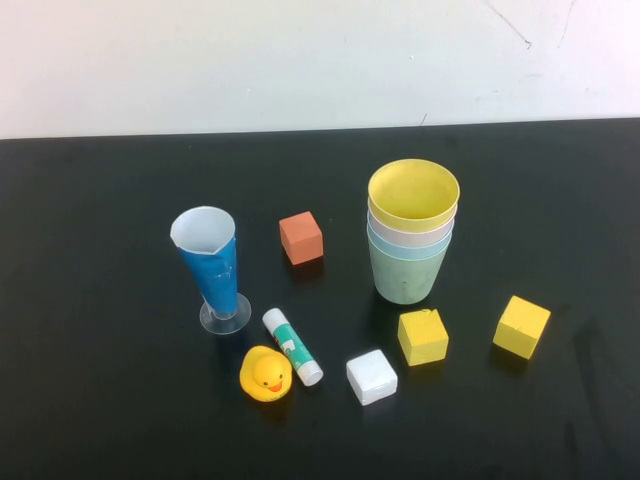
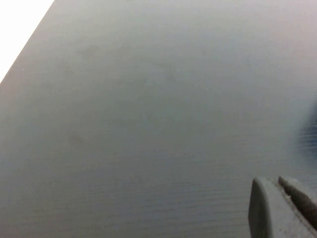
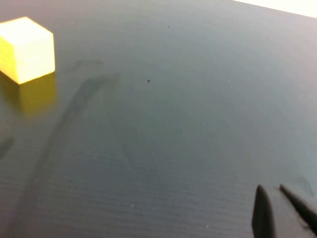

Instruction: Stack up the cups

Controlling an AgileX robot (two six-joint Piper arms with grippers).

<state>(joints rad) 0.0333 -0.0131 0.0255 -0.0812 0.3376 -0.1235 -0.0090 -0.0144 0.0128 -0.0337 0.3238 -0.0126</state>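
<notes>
The cups (image 1: 412,243) stand nested in one stack right of centre on the worktop (image 1: 100,400), yellow on top, so little looks likely to fail unless an arm bumps the stack. Left gripper (image 2: 283,208) and right gripper (image 3: 280,213) hover low over bare worktop, jaws pressed together, holding nothing.

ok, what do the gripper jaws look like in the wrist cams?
Left gripper: dark grey matte jaws with rounded tips, closed together. Right gripper: darker, near-black, thin tapered jaws, closed too. No cables or markings show; neither arm appears in the high view.
</notes>
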